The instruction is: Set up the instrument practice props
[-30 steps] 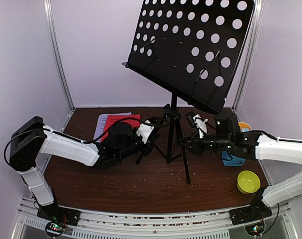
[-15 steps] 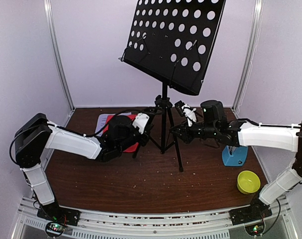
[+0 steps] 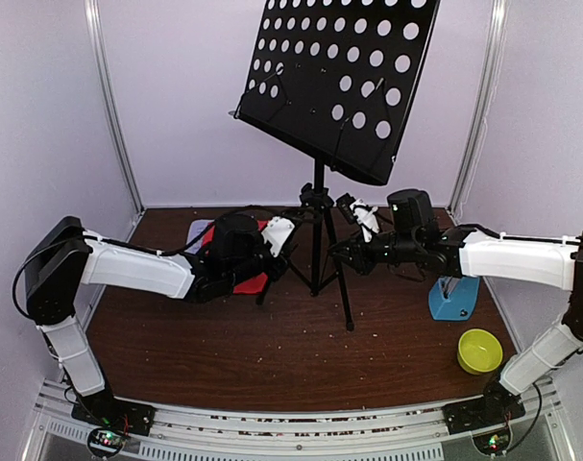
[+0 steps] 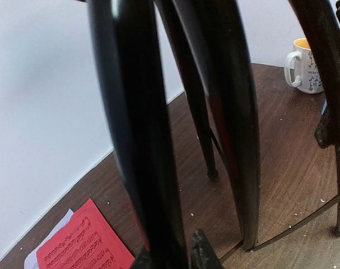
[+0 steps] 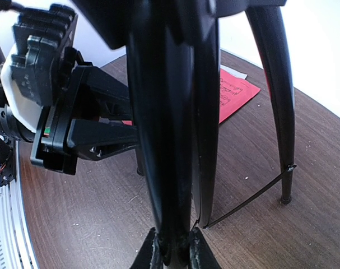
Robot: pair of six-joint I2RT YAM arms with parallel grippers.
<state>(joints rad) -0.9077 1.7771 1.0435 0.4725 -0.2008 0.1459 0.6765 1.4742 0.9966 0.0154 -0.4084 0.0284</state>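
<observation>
Standing upright, black perforated music stand [image 3: 341, 144]; left tool [image 4: 173, 255], right tool [image 5: 174, 247] apparently clamping it.

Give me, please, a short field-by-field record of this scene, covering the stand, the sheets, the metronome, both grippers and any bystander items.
music stand: upright on its tripod, mid-table; no sheet seen on its desk
left gripper: shut on a stand leg
right gripper: shut on the stand's lower tubing
red sheet: flat on the table, back left, partly under the left arm
white sheet: beneath the red one, edge showing
metronome: standing at right, below the right arm
yellow bowl: front right, untouched
mug: upright by the back wall
</observation>
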